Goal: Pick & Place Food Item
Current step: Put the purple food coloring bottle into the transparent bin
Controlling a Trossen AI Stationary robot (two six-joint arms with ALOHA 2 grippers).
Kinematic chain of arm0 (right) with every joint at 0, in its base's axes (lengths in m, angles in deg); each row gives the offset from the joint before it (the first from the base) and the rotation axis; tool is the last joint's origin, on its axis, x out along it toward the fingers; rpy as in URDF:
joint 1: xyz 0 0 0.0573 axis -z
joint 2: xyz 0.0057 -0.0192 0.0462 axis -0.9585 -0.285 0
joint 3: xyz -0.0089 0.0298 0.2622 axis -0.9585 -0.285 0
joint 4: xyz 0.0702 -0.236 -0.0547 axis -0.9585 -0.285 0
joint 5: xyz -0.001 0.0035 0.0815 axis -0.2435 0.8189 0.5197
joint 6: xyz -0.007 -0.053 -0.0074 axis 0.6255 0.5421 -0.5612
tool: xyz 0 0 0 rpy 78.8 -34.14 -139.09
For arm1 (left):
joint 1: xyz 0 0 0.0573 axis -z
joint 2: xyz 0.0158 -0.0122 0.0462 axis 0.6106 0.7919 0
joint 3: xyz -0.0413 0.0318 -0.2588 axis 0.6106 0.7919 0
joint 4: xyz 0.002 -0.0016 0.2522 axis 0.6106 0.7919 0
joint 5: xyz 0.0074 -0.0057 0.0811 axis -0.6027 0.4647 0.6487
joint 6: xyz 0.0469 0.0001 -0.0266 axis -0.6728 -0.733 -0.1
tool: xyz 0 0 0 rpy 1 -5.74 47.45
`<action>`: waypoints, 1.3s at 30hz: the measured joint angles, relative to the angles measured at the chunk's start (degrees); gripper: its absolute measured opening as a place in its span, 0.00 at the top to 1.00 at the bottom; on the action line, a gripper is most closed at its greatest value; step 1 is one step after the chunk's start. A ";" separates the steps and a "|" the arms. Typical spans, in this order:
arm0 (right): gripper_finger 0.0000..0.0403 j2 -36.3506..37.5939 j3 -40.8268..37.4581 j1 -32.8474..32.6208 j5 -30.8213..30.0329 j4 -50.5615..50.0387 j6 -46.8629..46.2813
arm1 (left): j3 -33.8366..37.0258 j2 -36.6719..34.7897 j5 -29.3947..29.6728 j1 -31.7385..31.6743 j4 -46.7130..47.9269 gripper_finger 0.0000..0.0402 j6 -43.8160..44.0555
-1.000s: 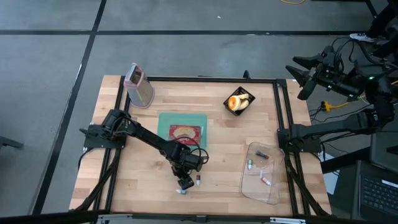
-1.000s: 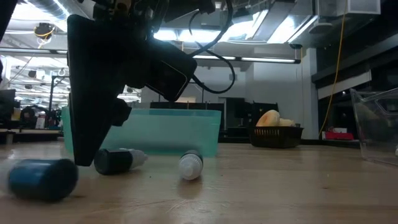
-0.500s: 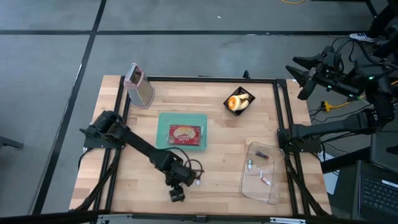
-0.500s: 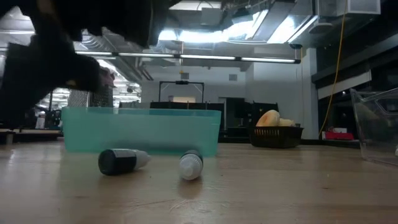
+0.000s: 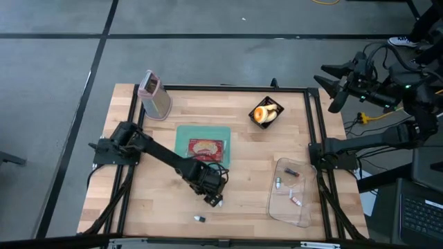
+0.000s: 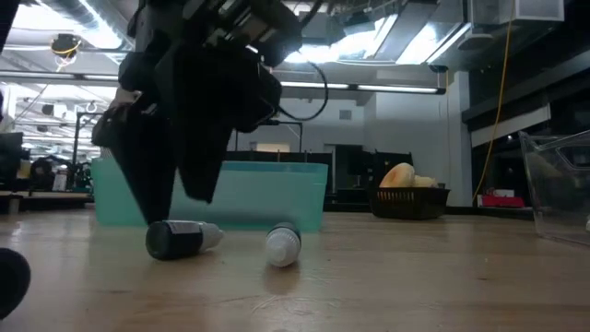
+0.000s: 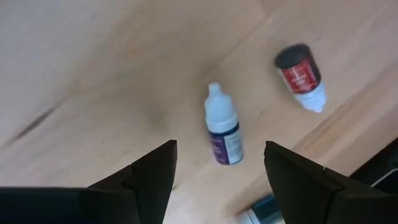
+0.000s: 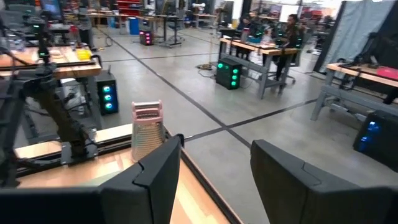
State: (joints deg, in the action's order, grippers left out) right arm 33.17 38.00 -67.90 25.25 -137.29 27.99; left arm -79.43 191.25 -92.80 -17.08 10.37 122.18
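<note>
Two small dropper bottles lie on their sides on the wooden table: one with a purple label and white cap (image 7: 222, 134) (image 6: 282, 244), one with a red label and white cap (image 7: 300, 74) (image 6: 180, 238). A third, bluish bottle (image 5: 199, 218) lies nearer the front edge. My left gripper (image 7: 217, 180) (image 5: 212, 192) (image 6: 175, 198) hangs open just above the pair, pointing steeply down, with nothing between its fingers. My right gripper (image 8: 214, 168) (image 5: 332, 86) waits open, raised beyond the table's far right corner.
A teal tray (image 5: 181, 133) holding a red packet (image 5: 205, 147) sits behind the bottles. A black basket with bread (image 5: 266, 113) stands at the far right. A clear bin (image 5: 291, 207) with small bottles is at the near right, and a grater (image 5: 155, 95) at the far left.
My left gripper swung out toward the table's near edge, then came back toward the far side and rose a little, rolling at the wrist. It now stands over the two bottles. The bluish bottle lies nearer the front edge than before.
</note>
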 joint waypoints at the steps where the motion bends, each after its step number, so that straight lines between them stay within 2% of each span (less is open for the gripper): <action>1: 0.52 -0.02 0.00 0.00 0.48 0.00 0.00 | 0.00 0.26 -0.80 -0.03 -0.08 0.41 0.05; 10: 0.52 0.00 0.00 0.02 0.34 0.01 0.00 | -0.01 2.70 -2.35 -0.79 -2.44 0.41 0.69; 14: 0.52 0.00 0.00 0.02 0.29 0.02 0.00 | -0.15 3.61 -5.11 -1.66 -2.43 0.43 -0.93; 17: 0.52 0.00 0.00 0.02 0.01 0.00 0.10 | -0.17 4.38 -6.54 -2.16 -1.97 0.52 -2.15; 23: 0.52 0.02 0.00 0.04 -1.52 0.00 0.37 | -0.17 5.74 -8.45 -3.05 -1.82 0.80 -3.18; 26: 0.52 0.02 0.00 0.02 -1.46 0.00 0.40 | -0.15 5.94 -9.57 -3.57 -2.97 0.90 -3.71; 33: 0.52 0.02 0.02 0.02 -1.59 0.00 1.71 | 0.18 4.09 -11.22 -4.86 -3.85 0.88 -4.42; 39: 0.52 0.02 0.00 0.04 -1.56 0.00 2.07 | 0.15 -2.17 -9.80 -8.71 -4.20 0.89 -5.06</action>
State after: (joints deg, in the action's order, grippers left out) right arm 33.20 38.00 -67.87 23.69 -137.29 30.06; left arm -79.28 189.08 -102.60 -25.78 6.17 117.12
